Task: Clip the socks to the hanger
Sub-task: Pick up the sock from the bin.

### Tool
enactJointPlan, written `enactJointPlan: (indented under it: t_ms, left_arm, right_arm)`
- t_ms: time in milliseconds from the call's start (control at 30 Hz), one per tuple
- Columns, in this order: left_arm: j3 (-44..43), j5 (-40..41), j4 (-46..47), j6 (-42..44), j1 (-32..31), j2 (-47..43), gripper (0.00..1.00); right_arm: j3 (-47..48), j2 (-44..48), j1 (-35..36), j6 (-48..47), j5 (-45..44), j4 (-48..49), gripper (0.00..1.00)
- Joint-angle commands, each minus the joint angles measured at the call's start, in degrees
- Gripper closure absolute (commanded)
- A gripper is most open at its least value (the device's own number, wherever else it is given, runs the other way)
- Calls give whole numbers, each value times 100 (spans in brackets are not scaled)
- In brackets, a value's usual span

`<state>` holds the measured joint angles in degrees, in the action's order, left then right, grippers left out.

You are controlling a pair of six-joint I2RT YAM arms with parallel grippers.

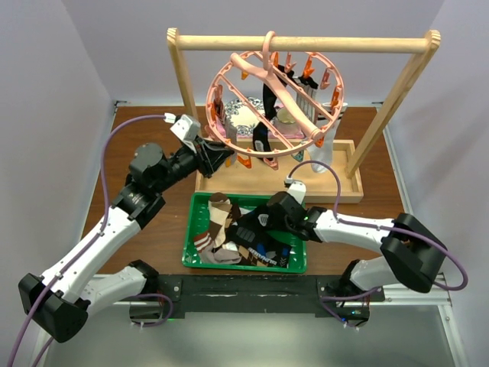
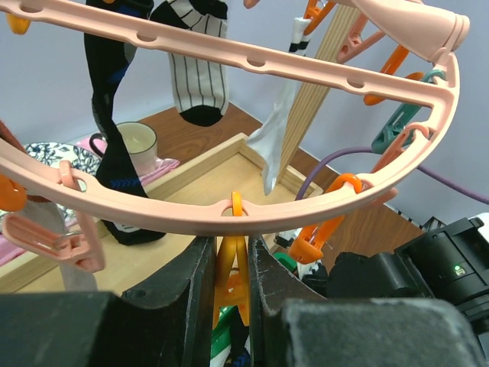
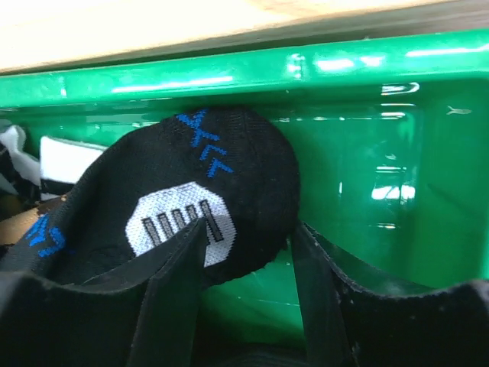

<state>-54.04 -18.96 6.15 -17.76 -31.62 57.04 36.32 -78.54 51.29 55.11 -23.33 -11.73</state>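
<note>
The pink ring hanger (image 1: pixel 271 107) hangs from the rack bar with several socks clipped to it, among them a black one (image 1: pixel 267 99) and a black-and-white striped one (image 2: pixel 200 73). My left gripper (image 1: pixel 228 155) is at the ring's lower left rim (image 2: pixel 229 222) and is shut on an orange clip (image 2: pixel 231 267) that hangs there. More socks lie in the green basket (image 1: pixel 191 229), including a brown striped one (image 1: pixel 218 210). My right gripper (image 1: pixel 275 219) is down in the basket, open. Its jaws straddle the toe of a black sock (image 3: pixel 221 168) with blue marks and a white patch.
The wooden frame rack (image 1: pixel 306 43) stands on a wooden tray base (image 1: pixel 336 187) behind the basket. A cup (image 2: pixel 137 145), a patterned plate (image 2: pixel 46 157) and a pink cloth (image 2: pixel 164 164) sit behind the base. The green basket wall (image 3: pixel 344 153) is close to the right fingers.
</note>
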Motion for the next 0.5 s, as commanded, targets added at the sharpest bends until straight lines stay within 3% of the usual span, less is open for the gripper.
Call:
enactJointPlan:
  t_ms: [0,100,133,167,367,467]
  left_arm:
    - [201,-187,-360,-114,33,-87,100]
    - [254,-204,-317,-158,33,-114,100]
    - [262,-204,-290,-158,24,-131,100]
    - [271,-196,-290,-158,24,-131,100]
    - [263,-187,-237,-166,33,-123,100]
    - [254,-187,-202,-193,24,-131,100]
  right_arm:
    - [130,32,-40,202,-48,407,52]
    - [-89,295,-49,1,-189,845,75]
    - [-142,418,-49,-70,-268,952,91]
    - [-212,723,-40,-167,-338,1022,97]
    - [-590,2761,92,-2063,-190,2129,100]
    - [-398,3125,232,-2978,65,2096,100]
